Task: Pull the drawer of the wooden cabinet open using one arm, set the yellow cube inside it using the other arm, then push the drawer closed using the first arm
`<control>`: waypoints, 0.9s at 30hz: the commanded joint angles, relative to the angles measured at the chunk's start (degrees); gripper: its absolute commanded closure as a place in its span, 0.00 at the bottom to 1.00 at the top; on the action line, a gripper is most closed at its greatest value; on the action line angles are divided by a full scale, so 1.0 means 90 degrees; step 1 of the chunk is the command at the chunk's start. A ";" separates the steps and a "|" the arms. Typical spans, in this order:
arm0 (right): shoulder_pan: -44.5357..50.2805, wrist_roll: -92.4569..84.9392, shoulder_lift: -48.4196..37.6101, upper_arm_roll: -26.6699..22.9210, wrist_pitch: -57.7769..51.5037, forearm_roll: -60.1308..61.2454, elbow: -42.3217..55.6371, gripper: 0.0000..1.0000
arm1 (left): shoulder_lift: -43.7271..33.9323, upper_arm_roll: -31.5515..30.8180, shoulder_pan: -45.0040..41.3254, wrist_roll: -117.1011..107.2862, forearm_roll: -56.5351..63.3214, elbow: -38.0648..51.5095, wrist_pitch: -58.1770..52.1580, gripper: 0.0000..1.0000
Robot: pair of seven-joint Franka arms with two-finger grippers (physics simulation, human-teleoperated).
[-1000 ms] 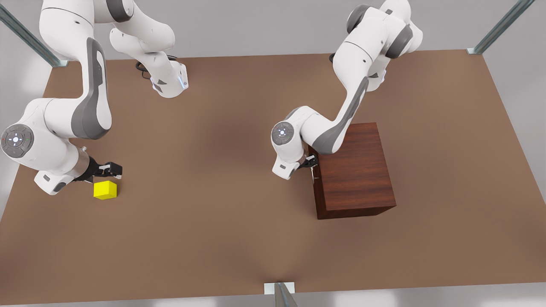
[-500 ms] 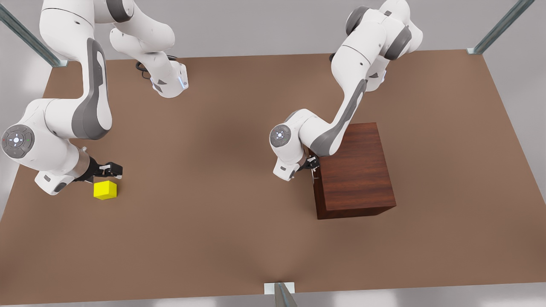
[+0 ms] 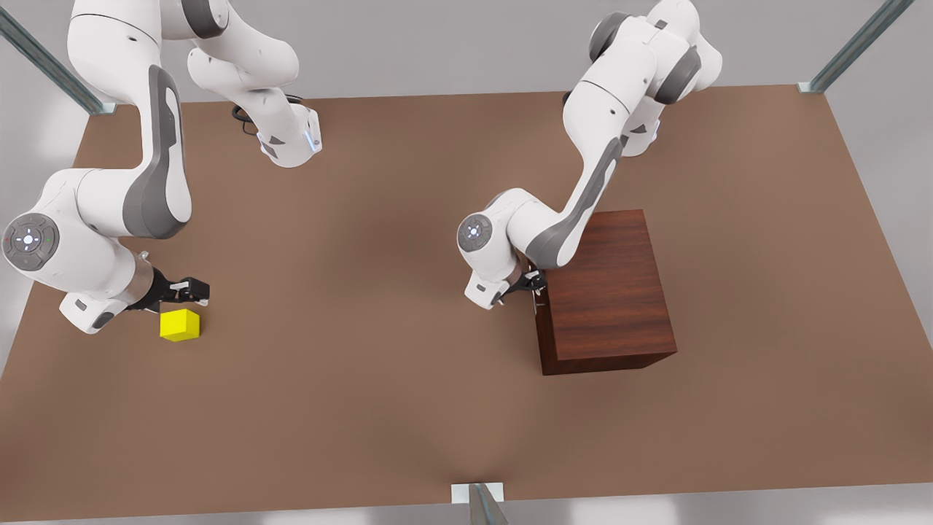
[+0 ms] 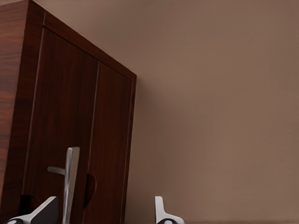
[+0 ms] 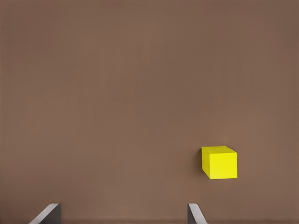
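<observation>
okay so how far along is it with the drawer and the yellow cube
Nothing is finished yet. The drawer sits flush in the wooden cabinet. In hand: the left gripper, open, straddles the handle. Left: pulling, placing the yellow cube, which sits on the table beside the open right gripper, then closing.

The cabinet [image 3: 609,292] is sitting on the front view's right of the table, a boxy dark reddish-brown block with streaky grain, its front facing the front view's left. Its drawer [image 4: 77,140] is sitting shut, flush with the cabinet's face, and the thin silver handle [image 4: 70,179] is standing out from that front. The cube [image 3: 180,324] is resting flat on the table, well apart at the front view's left; I am seeing it small, plain and bright yellow.
</observation>
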 commanded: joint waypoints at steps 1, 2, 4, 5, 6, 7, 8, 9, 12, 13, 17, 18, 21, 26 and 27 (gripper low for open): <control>0.0000 -0.0020 -0.0007 -0.0001 -0.0031 -0.0002 0.0003 0.00 | 0.0009 0.0000 0.0013 0.0388 0.0021 -0.0021 0.0034 0.00; 0.0000 -0.0058 -0.0007 -0.0001 -0.0031 -0.0235 0.0003 0.00 | 0.0009 0.0000 0.0023 0.0388 0.0021 -0.0021 0.0034 0.00; -0.0029 0.0058 0.0003 -0.0010 -0.0060 -0.0471 0.0013 0.00 | 0.0019 0.0000 0.0023 0.0388 0.0021 -0.0011 0.0043 0.00; -0.0088 0.0789 0.0023 -0.0079 -0.0109 -0.0461 0.0013 0.00 | 0.0048 0.0000 0.0013 0.0379 0.0002 -0.0011 0.0131 0.00; -0.0264 0.1113 -0.0036 -0.0079 -0.0255 -0.0432 0.0023 0.00 | 0.0087 0.0000 0.0003 0.0379 -0.0028 -0.0011 0.0170 0.00; -0.0371 0.1464 -0.0085 -0.0098 -0.0470 -0.0422 0.0032 0.00 | 0.0116 0.0000 0.0003 0.0369 -0.0047 -0.0002 0.0229 0.00; -0.0420 0.1465 -0.0143 -0.0089 -0.0500 -0.0432 0.0052 0.00 | 0.0126 0.0000 0.0003 0.0369 -0.0057 0.0008 0.0239 0.00; -0.0430 0.1699 -0.0192 -0.0127 -0.0509 -0.0422 0.0062 0.00 | 0.0126 0.0000 -0.0006 0.0340 -0.0077 0.0008 0.0278 0.00; -0.0567 0.4158 -0.0173 -0.0206 -0.0481 0.0027 0.0101 0.00 | 0.0126 -0.0010 -0.0006 0.0300 -0.0223 0.0047 0.0278 0.00; -0.0567 0.5311 -0.0124 -0.0206 -0.0373 0.0018 0.0091 0.00 | 0.0126 -0.0019 -0.0006 0.0291 -0.0243 0.0057 0.0278 0.00; -0.0557 0.7695 0.0042 -0.0167 0.0613 0.0290 0.0032 0.00 | 0.0126 -0.0029 -0.0006 0.0281 -0.0506 0.0077 0.0376 0.00; -0.0557 0.7910 0.0120 -0.0167 0.0750 0.0340 0.0023 0.00 | 0.0126 -0.0029 -0.0006 0.0281 -0.0536 0.0077 0.0483 0.00; -0.0528 0.8456 0.0305 -0.0167 0.1150 0.0359 0.0013 0.00 | 0.0126 -0.0039 -0.0006 0.0300 -0.0545 0.0086 0.0571 0.00; -0.0557 0.8750 0.0433 -0.0167 0.1356 0.0320 0.0023 0.00 | 0.0126 -0.0049 -0.0016 0.0359 -0.0643 0.0184 0.0678 0.00; -0.0557 0.8750 0.0452 -0.0176 0.1434 0.0310 0.0013 0.00 | 0.0126 -0.0049 -0.0046 0.0359 -0.0643 0.0184 0.0678 0.00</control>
